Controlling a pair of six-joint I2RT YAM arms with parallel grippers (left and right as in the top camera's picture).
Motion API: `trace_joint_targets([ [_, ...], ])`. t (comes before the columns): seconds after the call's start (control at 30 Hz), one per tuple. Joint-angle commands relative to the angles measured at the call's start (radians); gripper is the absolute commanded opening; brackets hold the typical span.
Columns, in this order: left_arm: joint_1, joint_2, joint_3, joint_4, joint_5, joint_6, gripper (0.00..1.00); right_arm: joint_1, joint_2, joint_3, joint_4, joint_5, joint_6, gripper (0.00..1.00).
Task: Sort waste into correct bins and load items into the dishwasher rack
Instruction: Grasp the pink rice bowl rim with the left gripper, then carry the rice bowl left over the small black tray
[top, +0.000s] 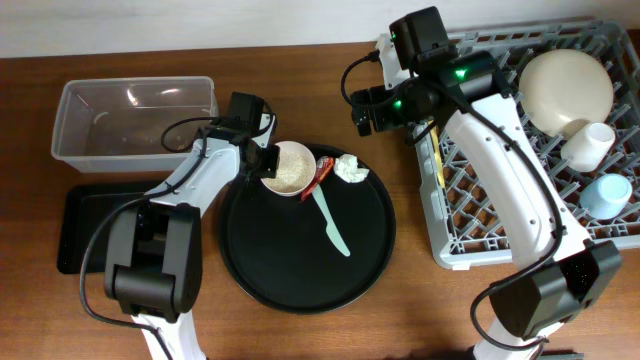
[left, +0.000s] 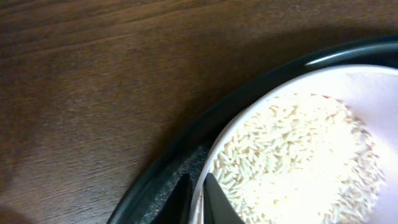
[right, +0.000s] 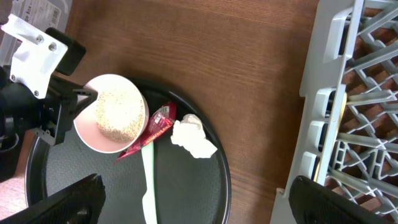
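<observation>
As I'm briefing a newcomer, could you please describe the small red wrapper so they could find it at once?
Find the large round black tray in the middle of the wooden table. Near its far rim, the small red wrapper lies between a pink-rimmed plastic bowl of rice and a crumpled white paper wad. It is the only red thing there.

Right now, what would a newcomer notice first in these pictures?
The left pincer pinches the rim of a rice-filled bowl on the round black tray at centre. At right, the big grey rack holds a plate, a white cup and a blue cup.
</observation>
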Motion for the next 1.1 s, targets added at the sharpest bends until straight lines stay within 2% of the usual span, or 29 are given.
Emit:
trace_joint_targets([
  [0.0, -0.003, 0.01, 0.009, 0.002, -0.01, 0.004, 0.01, 0.0, -0.016, 0.019, 0.003, -0.006, 0.011, 0.98],
  [0.23, -0.004, 0.01, 0.013, -0.003, -0.009, 0.004, 0.01, 0.0, -0.016, 0.019, 0.003, -0.006, 0.011, 0.98],
  [0.6, -0.004, 0.006, 0.111, -0.105, -0.008, 0.004, 0.01, 0.0, -0.016, 0.019, 0.003, -0.006, 0.011, 0.98],
  [0.87, -0.004, -0.074, 0.115, -0.127, -0.01, 0.005, 0.01, 0.0, -0.016, 0.019, 0.003, -0.006, 0.011, 0.98],
  [1.07, -0.003, -0.214, 0.115, -0.229, -0.153, 0.005, 0.01, 0.0, -0.016, 0.019, 0.003, -0.006, 0.011, 0.98],
])
